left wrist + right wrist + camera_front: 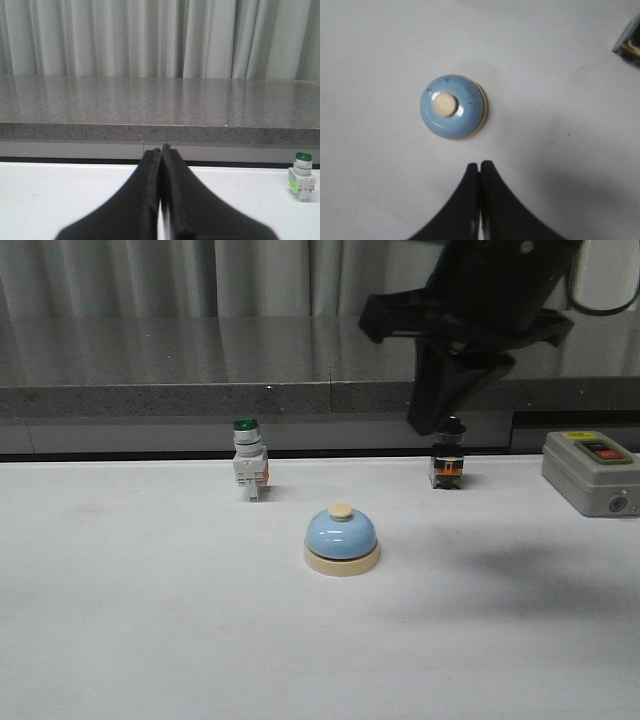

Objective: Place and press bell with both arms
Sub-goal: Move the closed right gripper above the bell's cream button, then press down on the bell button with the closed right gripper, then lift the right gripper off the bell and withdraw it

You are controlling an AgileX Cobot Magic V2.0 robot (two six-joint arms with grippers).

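The light-blue bell [341,538] with cream base and cream button stands upright on the white table, about mid-table. From the right wrist view the bell [452,106] lies below, a short way beyond my right gripper [479,164], whose jaws are shut and empty. In the front view that right gripper [432,422] hangs high above the table, to the right of and behind the bell. My left gripper [161,149] is shut with nothing in it, high over the table and facing the back ledge; it does not show in the front view.
A green-capped white switch [249,459] stands behind the bell to the left, also visible as the green-capped switch [301,176]. A black-capped switch [446,465] stands behind right, under the right arm. A grey control box [592,472] sits at the right edge. A grey stone ledge [200,398] bounds the back.
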